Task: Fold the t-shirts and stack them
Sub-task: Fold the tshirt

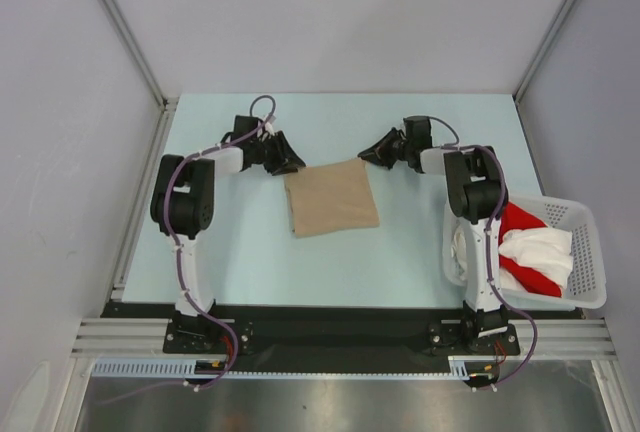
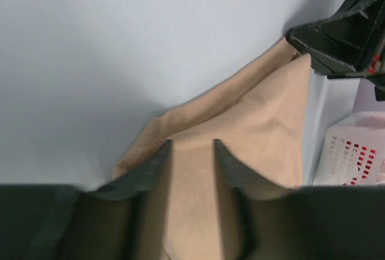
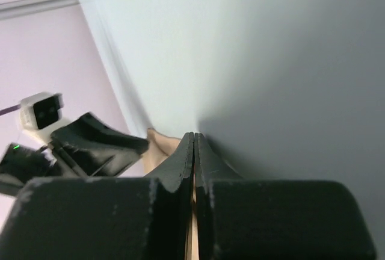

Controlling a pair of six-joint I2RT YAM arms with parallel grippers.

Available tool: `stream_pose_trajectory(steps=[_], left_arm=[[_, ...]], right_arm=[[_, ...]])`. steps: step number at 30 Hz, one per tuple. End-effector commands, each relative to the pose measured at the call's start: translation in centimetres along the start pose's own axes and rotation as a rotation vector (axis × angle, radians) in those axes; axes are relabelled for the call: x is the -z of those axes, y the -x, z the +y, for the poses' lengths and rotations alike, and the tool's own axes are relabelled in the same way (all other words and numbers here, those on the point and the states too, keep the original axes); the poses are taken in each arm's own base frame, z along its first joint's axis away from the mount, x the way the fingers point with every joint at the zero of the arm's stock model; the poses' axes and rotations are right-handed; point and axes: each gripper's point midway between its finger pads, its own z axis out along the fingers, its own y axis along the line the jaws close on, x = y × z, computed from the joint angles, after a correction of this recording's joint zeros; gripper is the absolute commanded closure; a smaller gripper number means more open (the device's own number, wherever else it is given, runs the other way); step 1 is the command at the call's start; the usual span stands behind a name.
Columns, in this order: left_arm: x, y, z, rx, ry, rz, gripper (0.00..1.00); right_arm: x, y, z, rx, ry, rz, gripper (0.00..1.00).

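**Limp and light: take hold at the corners**

From above, the folded beige-tan cloth t-shirt [image 1: 331, 199] lies in the middle of the pale blue worktop [image 1: 240, 242].

Left wrist view: the left fingers [image 2: 161, 160] stand apart over its edge.

Right wrist view: the right fingers [image 3: 180, 157] are pressed together, seemingly on a thin sliver of cloth.

The shirt should be soft and sagging, so I would pinch doubled corners.

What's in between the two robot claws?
The far edge of the folded tan t-shirt runs between the left gripper and right gripper, clearest in the top view.
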Motion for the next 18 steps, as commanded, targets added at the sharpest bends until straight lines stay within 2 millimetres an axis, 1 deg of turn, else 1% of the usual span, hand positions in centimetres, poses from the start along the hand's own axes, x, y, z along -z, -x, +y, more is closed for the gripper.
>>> stream_pose_trajectory(steps=[1,2,3,4,5,6,7,8,9,10,11,12,13,14,15,16,17,18], left_arm=[[4.2,3.9,-4.4,-0.104,-0.007,-0.125,0.54],[4.6,3.8,-6.0,-0.126,-0.039,-0.135,0.50],[5.5,3.6,-7.5,-0.136,-0.071,-0.142,0.49],[5.8,2.8,-8.8,-0.116,-0.108,-0.124,0.48],[5.9,2.1,-9.6,-0.109,-0.137,-0.111,0.49],[5.4,0.2,-9.8,-0.098,-0.160,-0.079,0.51],[5.6,-0.4,-10.7,-0.078,-0.191,-0.077,0.56],[5.5,-1.0,-11.2,-0.082,-0.221,-0.081,0.58],[5.1,-2.8,-9.6,-0.037,-0.202,-0.052,0.62],[5.1,-3.4,-9.3,0.009,-0.206,-0.042,0.67],[5.0,-3.5,-9.1,0.011,-0.221,-0.055,0.69],[4.7,-4.7,-7.9,0.039,-0.203,-0.037,0.70],[4.2,-5.1,-7.0,0.046,-0.188,-0.028,0.72],[3.9,-5.4,-6.3,0.048,-0.182,-0.023,0.73],[3.6,-5.6,-5.8,0.047,-0.180,-0.008,0.75],[3.2,-5.7,-5.0,0.056,-0.170,0.001,0.77],[2.8,-5.7,-3.6,0.076,-0.154,0.006,0.78],[2.7,-5.5,-2.8,0.078,-0.142,-0.001,0.80]], right_arm=[[0.2,1.0,-0.9,0.047,-0.082,-0.010,1.00],[0.8,1.4,1.0,0.079,-0.073,-0.005,1.00],[1.2,1.3,1.8,0.149,-0.073,0.003,1.00],[1.8,1.4,2.6,0.174,-0.082,0.007,0.99],[2.9,1.5,4.2,0.207,-0.087,0.012,0.99],[3.5,1.3,5.1,0.237,-0.087,0.020,0.98],[4.3,1.5,5.3,0.271,-0.097,0.022,0.98],[5.7,1.2,6.3,0.277,-0.106,0.019,0.97],[6.3,1.0,6.8,0.290,-0.097,0.014,0.96],[6.8,0.6,7.3,0.299,-0.089,0.015,0.95],[7.1,0.1,7.6,0.307,-0.080,0.022,0.95],[7.7,-0.8,7.9,0.314,-0.069,0.030,0.94],[7.4,-1.9,7.9,0.320,-0.061,0.051,0.93],[7.1,-2.8,8.6,0.326,-0.021,0.075,0.89],[6.3,-3.9,7.8,0.313,-0.012,0.112,0.88],[5.6,-5.3,7.7,0.309,0.001,0.152,0.89],[5.1,-6.0,7.7,0.302,0.021,0.178,0.89],[4.7,-6.8,7.0,0.292,0.022,0.194,0.89]])
